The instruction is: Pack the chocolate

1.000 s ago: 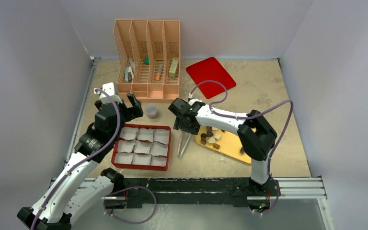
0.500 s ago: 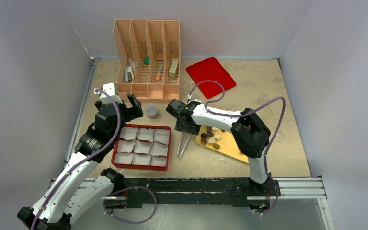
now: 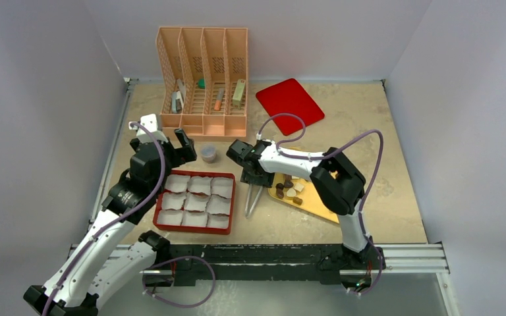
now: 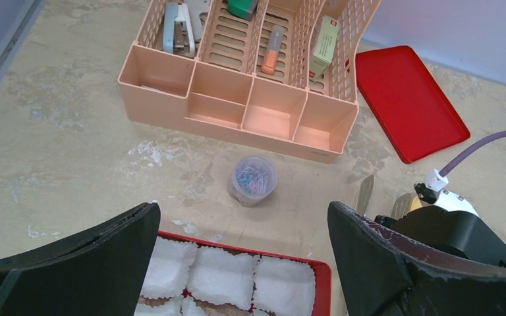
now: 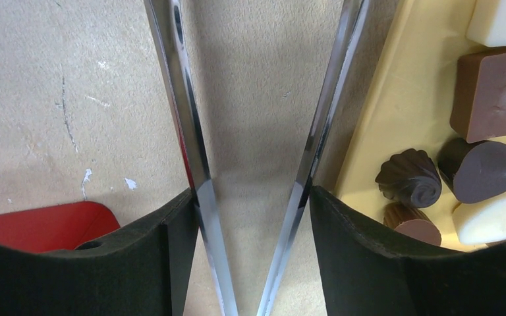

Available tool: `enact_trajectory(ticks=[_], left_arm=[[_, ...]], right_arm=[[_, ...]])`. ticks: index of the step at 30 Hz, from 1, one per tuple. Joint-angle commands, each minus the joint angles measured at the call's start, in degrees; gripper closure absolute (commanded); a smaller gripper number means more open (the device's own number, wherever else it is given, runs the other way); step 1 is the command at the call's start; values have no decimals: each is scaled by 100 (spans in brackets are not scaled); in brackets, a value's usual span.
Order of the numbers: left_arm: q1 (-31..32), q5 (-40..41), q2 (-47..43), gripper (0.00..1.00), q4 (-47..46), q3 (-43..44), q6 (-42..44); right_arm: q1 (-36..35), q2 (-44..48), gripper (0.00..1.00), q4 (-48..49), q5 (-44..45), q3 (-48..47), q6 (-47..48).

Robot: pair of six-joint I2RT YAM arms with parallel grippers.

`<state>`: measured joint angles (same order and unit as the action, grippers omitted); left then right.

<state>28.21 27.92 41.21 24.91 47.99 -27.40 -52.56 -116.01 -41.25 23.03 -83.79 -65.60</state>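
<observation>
Right now my left gripper (image 4: 244, 214) hangs wide and empty, left of centre in the overhead view, above the far edge of the red tray (image 3: 160, 220) of white paper cups (image 3: 197, 201). At centre frame, my right gripper (image 5: 250, 197) clasps the metal tongs (image 5: 191, 151), their arms spread. Just to their right, the chocolate (image 3: 290, 189) lies clustered on the yellow plate (image 3: 316, 201).

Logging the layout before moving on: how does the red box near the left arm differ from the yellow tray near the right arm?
The red box holds nine white paper cups that look unfilled; the yellow tray holds the chocolate loose in a cluster. The red box sits roughly square to the table; the yellow tray lies skewed on it. Both rest flat.
</observation>
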Motion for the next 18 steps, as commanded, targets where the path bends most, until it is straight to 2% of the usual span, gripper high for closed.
enact_trajectory(ticks=[1, 18], left_arm=[[18, 92, -55, 2, -205, 5, 103], [23, 99, -78, 2, -199, 8, 86]], right_arm=[[-74, 20, 36, -234, 197, -217, -176], [-115, -114, 44, -224, 241, -226, 6]])
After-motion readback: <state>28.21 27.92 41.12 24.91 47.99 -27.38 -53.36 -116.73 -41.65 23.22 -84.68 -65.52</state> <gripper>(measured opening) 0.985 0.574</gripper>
